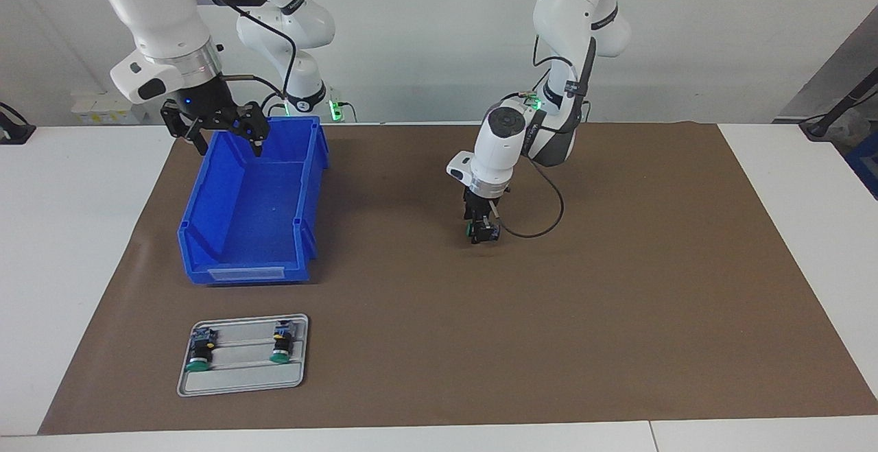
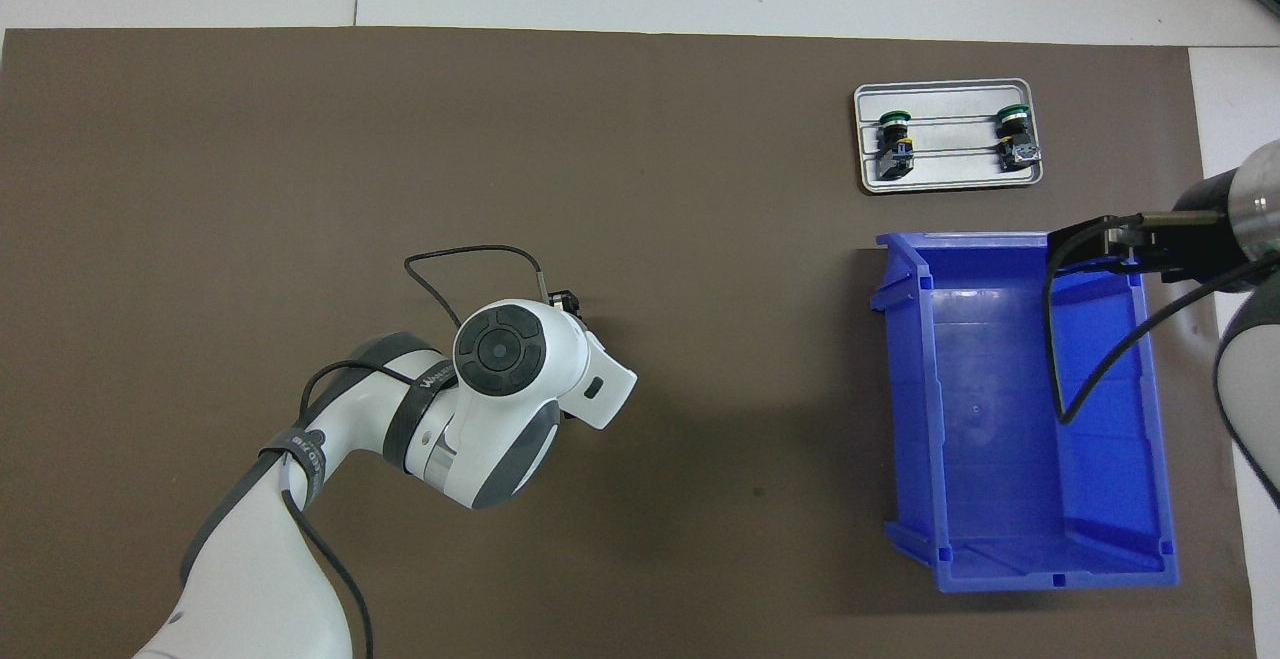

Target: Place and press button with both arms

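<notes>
On the grey tray [image 1: 240, 382] lie two buttons [image 1: 199, 354]; blue bin [image 1: 206, 232] under spread right tool [image 1: 223, 138]; left tool [image 1: 482, 227] grips a button [image 1: 473, 231].

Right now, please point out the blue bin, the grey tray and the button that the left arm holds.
blue bin [image 1: 206, 275]: facing view, its front wall.
grey tray [image 1: 240, 381]: facing view, its bare lower strip.
button [image 1: 484, 231]: facing view, its black body under the left end effector.

Empty blue bin [image 1: 250, 208] on brown mat [image 1: 617, 315], grey tray [image 1: 241, 378] farther from the robots.
</notes>
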`<move>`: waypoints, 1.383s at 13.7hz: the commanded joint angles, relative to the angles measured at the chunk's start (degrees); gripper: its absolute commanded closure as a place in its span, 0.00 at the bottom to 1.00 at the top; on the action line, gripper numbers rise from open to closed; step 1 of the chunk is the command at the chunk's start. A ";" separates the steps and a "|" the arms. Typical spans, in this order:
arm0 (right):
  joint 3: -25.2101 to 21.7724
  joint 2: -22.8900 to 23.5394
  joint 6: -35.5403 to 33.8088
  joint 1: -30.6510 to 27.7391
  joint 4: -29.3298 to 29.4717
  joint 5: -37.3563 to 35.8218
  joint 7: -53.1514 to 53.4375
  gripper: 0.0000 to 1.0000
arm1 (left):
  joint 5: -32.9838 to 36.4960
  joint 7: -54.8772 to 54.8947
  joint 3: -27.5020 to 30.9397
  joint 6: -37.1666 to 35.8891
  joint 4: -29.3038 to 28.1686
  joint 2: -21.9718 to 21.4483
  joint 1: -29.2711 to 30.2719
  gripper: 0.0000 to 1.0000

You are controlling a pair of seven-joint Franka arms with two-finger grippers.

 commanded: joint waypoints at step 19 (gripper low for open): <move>0.03 -0.65 -0.16 -0.09 -0.66 0.67 0.42 0.00 | -0.47 -0.63 0.66 -7.05 5.28 -2.37 7.99 0.90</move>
